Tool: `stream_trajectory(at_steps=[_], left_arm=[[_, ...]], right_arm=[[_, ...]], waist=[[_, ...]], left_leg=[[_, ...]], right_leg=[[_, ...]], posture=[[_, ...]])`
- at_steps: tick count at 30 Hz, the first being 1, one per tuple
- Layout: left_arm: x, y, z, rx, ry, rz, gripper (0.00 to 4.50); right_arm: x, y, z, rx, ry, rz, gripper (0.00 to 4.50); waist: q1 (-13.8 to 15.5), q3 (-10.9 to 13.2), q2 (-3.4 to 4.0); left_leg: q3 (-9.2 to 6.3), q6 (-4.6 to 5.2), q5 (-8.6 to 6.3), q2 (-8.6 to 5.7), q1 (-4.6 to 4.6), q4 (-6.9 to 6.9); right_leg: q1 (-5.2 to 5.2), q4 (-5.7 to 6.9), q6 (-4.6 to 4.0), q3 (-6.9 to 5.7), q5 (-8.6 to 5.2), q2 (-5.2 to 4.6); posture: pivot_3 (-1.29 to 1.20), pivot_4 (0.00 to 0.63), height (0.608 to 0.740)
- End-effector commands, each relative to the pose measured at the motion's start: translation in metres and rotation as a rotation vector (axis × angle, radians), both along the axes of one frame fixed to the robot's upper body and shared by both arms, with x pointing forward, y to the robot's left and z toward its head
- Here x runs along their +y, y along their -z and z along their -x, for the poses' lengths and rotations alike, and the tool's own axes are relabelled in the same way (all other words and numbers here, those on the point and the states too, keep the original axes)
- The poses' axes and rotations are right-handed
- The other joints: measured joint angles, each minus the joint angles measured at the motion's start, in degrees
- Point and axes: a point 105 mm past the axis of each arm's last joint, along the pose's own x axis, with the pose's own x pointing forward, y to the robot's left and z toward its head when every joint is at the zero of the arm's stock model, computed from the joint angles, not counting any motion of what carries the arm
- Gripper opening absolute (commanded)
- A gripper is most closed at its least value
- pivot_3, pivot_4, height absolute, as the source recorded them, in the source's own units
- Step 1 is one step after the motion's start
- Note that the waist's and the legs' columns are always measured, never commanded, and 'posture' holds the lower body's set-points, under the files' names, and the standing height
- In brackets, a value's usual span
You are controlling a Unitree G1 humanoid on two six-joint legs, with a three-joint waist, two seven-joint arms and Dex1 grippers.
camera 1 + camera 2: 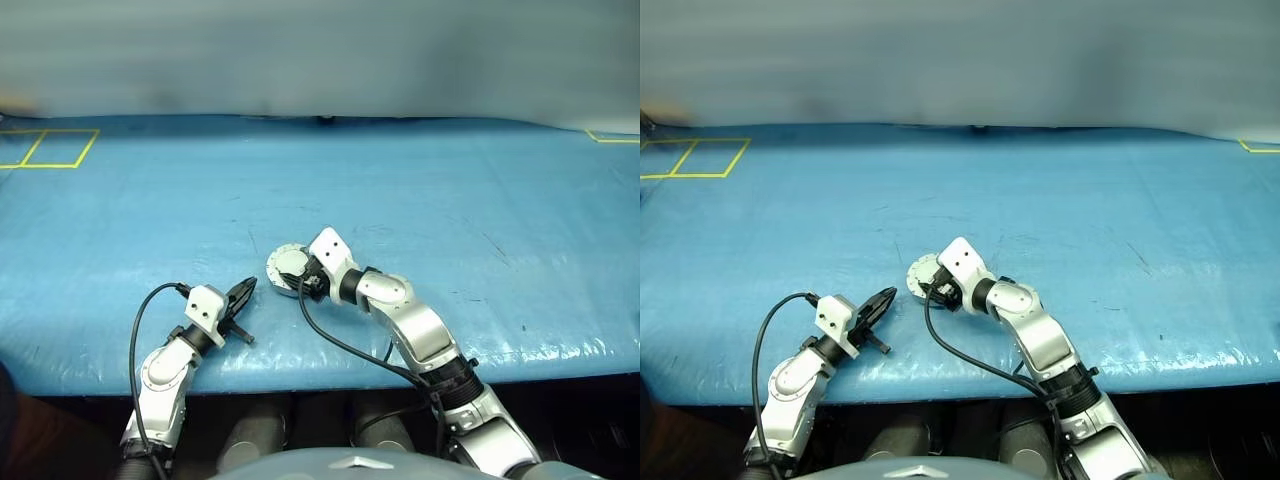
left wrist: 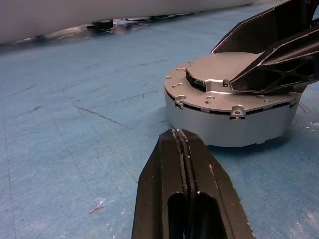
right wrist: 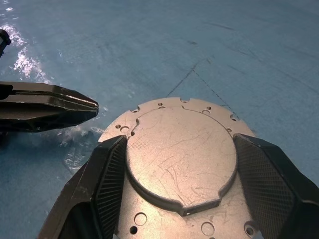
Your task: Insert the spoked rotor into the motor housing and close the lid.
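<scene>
lid (image 3: pixel 179 164): closed on motor housing (image 2: pixel 234 127).
right gripper (image 3: pixel 179 172): spread, straddling raised disc; may drag it.
left gripper (image 2: pixel 182 149): pressed together, empty, just left of housing.

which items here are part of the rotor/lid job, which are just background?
Job:
- lid, closed on the motor housing
- right gripper, fingers either side of the lid's raised centre
- left gripper, shut, empty, beside the housing

Background:
- blue table cover
- yellow tape marks
</scene>
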Motion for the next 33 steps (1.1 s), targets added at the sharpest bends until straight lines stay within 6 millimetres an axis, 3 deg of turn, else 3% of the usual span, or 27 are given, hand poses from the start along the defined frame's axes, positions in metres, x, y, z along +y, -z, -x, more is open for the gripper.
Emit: stream_trajectory(at_steps=[1, 9, 16, 25, 33], left_arm=[[0.000, -0.006, -0.002, -0.026, -0.009, 0.017, 0.00], [0.001, -0.013, -0.005, -0.043, -0.021, 0.030, 0.00], [-0.007, -0.030, -0.021, -0.074, -0.019, 0.085, 0.00], [-0.033, -0.011, -0.029, 0.037, 0.077, 0.041, 0.00], [-0.028, 0.003, -0.023, 0.097, 0.060, -0.015, 0.00]], right_arm=[[-0.015, 0.035, -0.001, 0.088, 0.050, 0.118, 3.00], [-0.016, 0.040, -0.001, 0.094, 0.029, 0.159, 3.00], [-0.018, 0.037, -0.002, 0.096, 0.041, 0.145, 3.00], [-0.021, 0.035, -0.001, 0.089, 0.054, 0.136, 3.00], [-0.026, 0.029, -0.005, 0.078, 0.087, 0.109, 3.00]], waist=[[0.01, -0.04, 0.01], [0.05, -0.35, 0.11], [0.11, -0.43, 0.09], [0.10, -0.59, 0.22], [0.49, -0.70, 0.26]], left_leg=[[0.00, 0.00, 0.00, 0.00, 0.03, 0.00], [0.00, 0.00, 0.00, 0.01, 0.18, -0.01], [-0.01, -0.01, 0.00, 0.02, 0.19, 0.00], [0.00, -0.01, 0.01, 0.00, 0.19, -0.03], [-0.03, -0.01, 0.01, -0.01, 0.19, -0.05]], right_leg=[[0.03, 0.00, -0.01, 0.00, -0.01, 0.00], [0.20, 0.02, -0.25, 0.00, -0.16, -0.03], [0.20, 0.03, -0.25, -0.02, -0.17, -0.03], [0.19, 0.00, -0.18, -0.02, -0.13, -0.03], [0.23, -0.01, -0.28, -0.04, -0.20, -0.07]], posture=[[0.00, 0.150, 0.740], [0.00, 0.150, 0.740], [0.00, 0.150, 0.740], [0.00, 0.150, 0.740], [0.00, 0.150, 0.740]])
